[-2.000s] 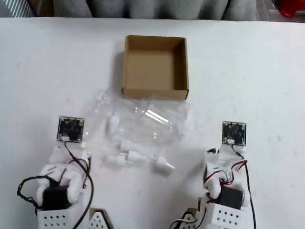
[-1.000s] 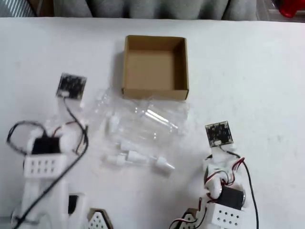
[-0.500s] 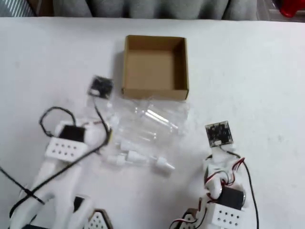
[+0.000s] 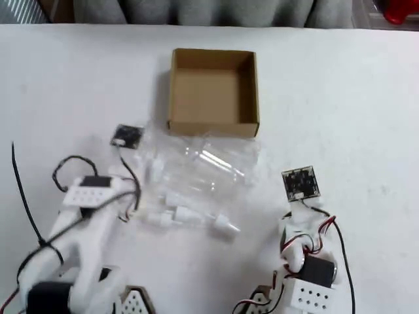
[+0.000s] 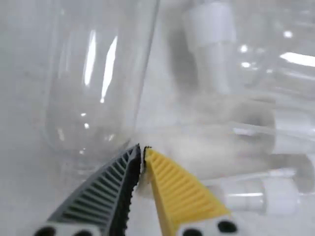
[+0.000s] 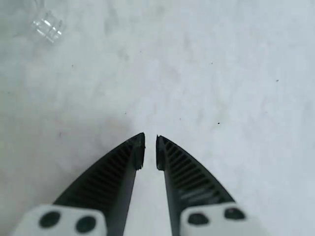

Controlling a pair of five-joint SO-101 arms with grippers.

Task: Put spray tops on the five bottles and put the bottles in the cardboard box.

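Several clear bottles (image 4: 200,163) lie in a heap just in front of the cardboard box (image 4: 213,91), which holds nothing. White spray tops (image 4: 190,217) lie loose at the heap's near side. My left arm (image 4: 91,196) stands at the heap's left edge. My left gripper (image 5: 141,150) is shut with nothing in it, its grey and yellow tips right at the base of one lying clear bottle (image 5: 93,73). Spray tops (image 5: 275,137) lie just beyond it. My right gripper (image 6: 150,141) hangs shut over bare table to the right of the heap, with a bottle neck (image 6: 47,23) farther off.
The white table (image 4: 340,98) has free room to the right, left and behind the box. My right arm's base (image 4: 304,261) sits at the near edge. A grey curtain hangs behind the far edge.
My left arm has swung forward from the near edge and then in toward the left side of the bottle heap. My right arm turned a little inward early on and has kept still since.
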